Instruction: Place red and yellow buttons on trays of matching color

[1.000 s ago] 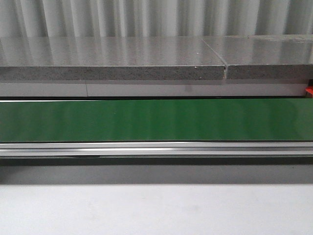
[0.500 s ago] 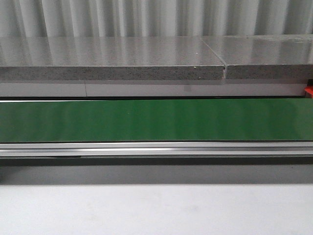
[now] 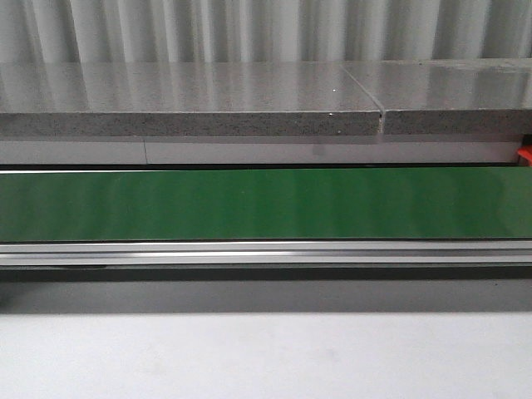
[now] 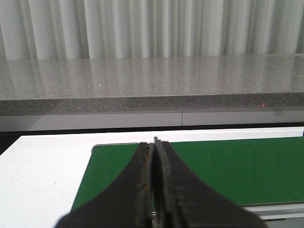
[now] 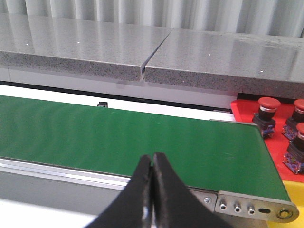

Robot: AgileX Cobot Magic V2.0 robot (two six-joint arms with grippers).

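Note:
Three red buttons (image 5: 267,110) (image 5: 298,114) (image 5: 298,145) with black bases stand on a red tray (image 5: 243,109) past the right end of the green conveyor belt (image 5: 142,137). A corner of a yellow tray (image 5: 298,192) shows in front of the red one. No yellow button is in view. My right gripper (image 5: 152,156) is shut and empty above the belt's near rail. My left gripper (image 4: 154,142) is shut and empty over the belt's left end (image 4: 109,166). In the front view only a red sliver (image 3: 524,155) shows at the right edge; neither gripper appears there.
The belt (image 3: 266,204) carries nothing and runs across the front view, with an aluminium rail (image 3: 266,252) along its near side. A grey stone counter (image 3: 191,104) stands behind it. A white tabletop (image 3: 266,357) lies in front.

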